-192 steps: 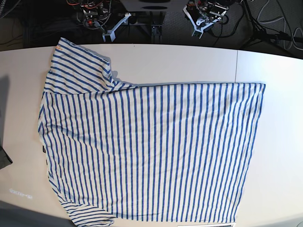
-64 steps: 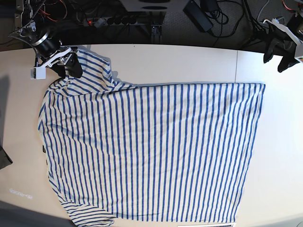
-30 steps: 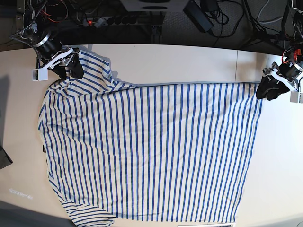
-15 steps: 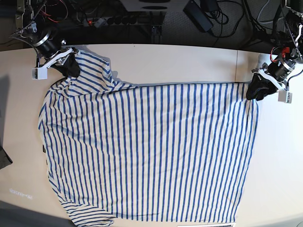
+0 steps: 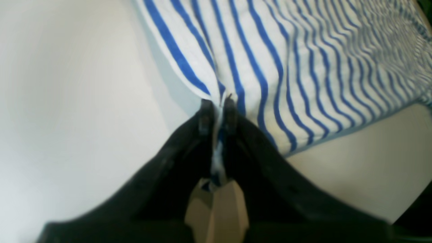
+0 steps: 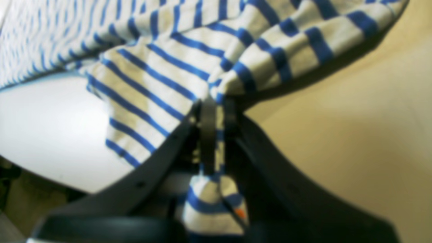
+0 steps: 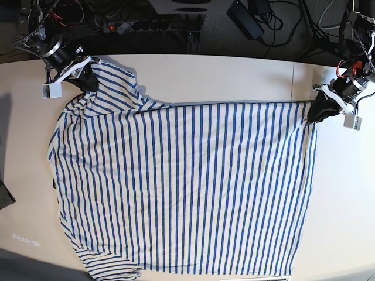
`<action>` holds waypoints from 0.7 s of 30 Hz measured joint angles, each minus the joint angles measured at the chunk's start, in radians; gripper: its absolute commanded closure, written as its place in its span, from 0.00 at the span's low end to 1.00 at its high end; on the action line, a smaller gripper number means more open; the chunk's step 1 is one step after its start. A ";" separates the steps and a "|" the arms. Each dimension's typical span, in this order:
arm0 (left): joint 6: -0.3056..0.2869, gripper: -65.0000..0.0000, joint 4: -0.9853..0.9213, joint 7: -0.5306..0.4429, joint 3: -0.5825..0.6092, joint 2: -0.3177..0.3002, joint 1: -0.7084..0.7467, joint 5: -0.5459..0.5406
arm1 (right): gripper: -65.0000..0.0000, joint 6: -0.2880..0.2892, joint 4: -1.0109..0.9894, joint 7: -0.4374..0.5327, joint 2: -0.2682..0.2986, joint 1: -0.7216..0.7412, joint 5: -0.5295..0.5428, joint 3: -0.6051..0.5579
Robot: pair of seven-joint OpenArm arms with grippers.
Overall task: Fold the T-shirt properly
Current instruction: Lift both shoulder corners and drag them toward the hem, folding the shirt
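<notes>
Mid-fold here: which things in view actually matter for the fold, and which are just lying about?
Part of the job:
- T-shirt, spread flat on the table
- left gripper, shut on the T-shirt's hem corner
- right gripper, shut on the sleeve edge

Just lying about:
- cables and power strip behind the table
- dark object at the table's edge
</notes>
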 measured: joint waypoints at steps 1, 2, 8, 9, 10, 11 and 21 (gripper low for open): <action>0.000 1.00 0.008 0.022 -0.011 -0.007 0.003 0.005 | 1.00 0.003 0.012 -0.018 0.012 -0.002 0.007 0.012; 0.000 1.00 0.025 0.050 -0.021 -0.013 0.004 0.012 | 1.00 0.003 0.026 -0.035 0.028 -0.004 0.007 0.022; -0.001 1.00 0.154 0.097 -0.024 -0.071 0.006 -0.003 | 1.00 0.003 0.109 -0.097 0.116 -0.010 0.023 0.065; -0.001 1.00 0.165 0.097 -0.024 -0.082 0.006 -0.003 | 1.00 0.003 0.127 -0.105 0.127 -0.010 0.024 0.069; -0.001 1.00 0.175 0.098 -0.024 -0.090 0.006 -0.001 | 1.00 0.003 0.143 -0.116 0.135 -0.010 0.024 0.071; -0.001 1.00 0.183 0.099 -0.024 -0.097 0.005 0.001 | 1.00 0.003 0.158 -0.121 0.144 -0.010 0.023 0.074; -0.001 1.00 0.198 0.098 -0.024 -0.124 0.004 0.004 | 1.00 0.008 0.199 -0.126 0.261 0.124 0.038 0.088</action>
